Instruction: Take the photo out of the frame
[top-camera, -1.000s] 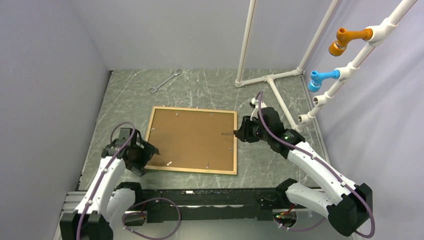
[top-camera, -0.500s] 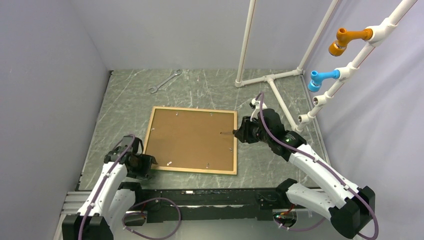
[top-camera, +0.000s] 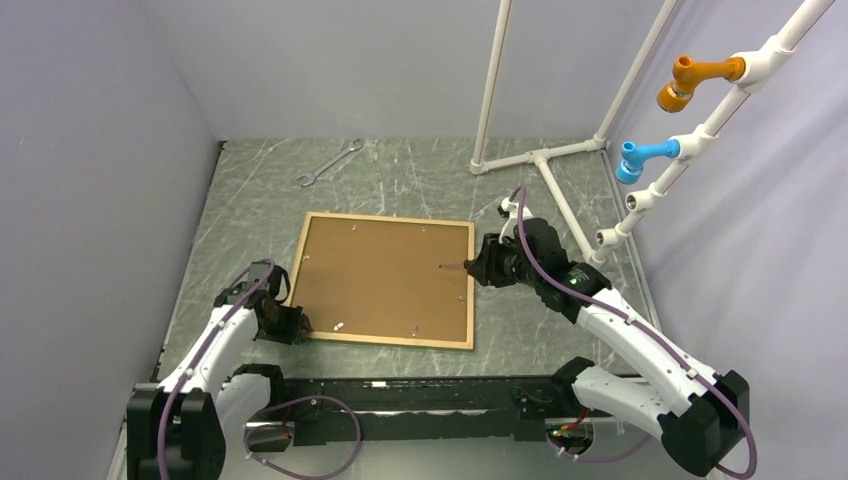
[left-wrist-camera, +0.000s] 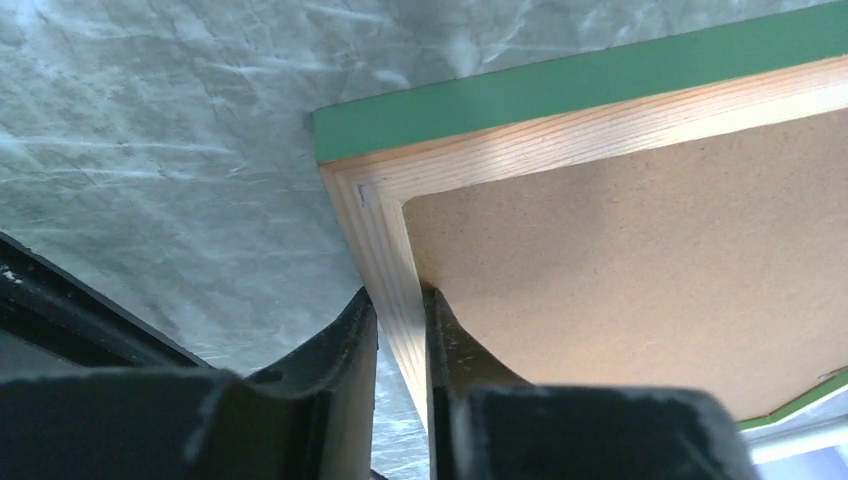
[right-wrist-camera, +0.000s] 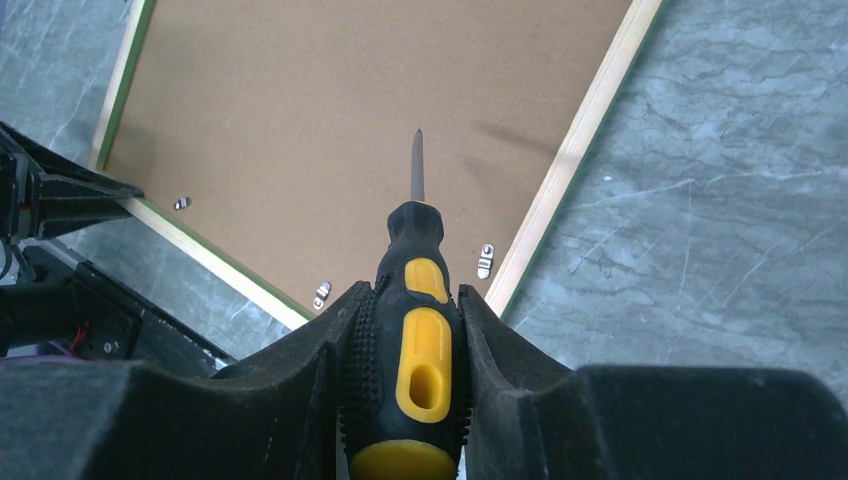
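- The photo is not out yet and I cannot see it. I judge it sits inside the frame (top-camera: 389, 217), under the brown backing board (top-camera: 385, 278) that fills it.
- The frame lies back-up on the bench (top-camera: 420, 180).
- Small metal tabs (right-wrist-camera: 486, 260) sit just inside the frame's rails; I cannot tell whether they pin the board.
- My left fingers (left-wrist-camera: 350, 330) are clamped on the frame's near-left corner rail, one outside it, one inside against the board.
- My right fingers (right-wrist-camera: 300, 390) grip a black-and-yellow screwdriver (right-wrist-camera: 418, 330), its tip over the board just inside the frame's right rail.
- By my judgement, left to do: free the tabs, lift the board, draw out the print.
- The frame shows thin pale-wood rails with a green outer edge.
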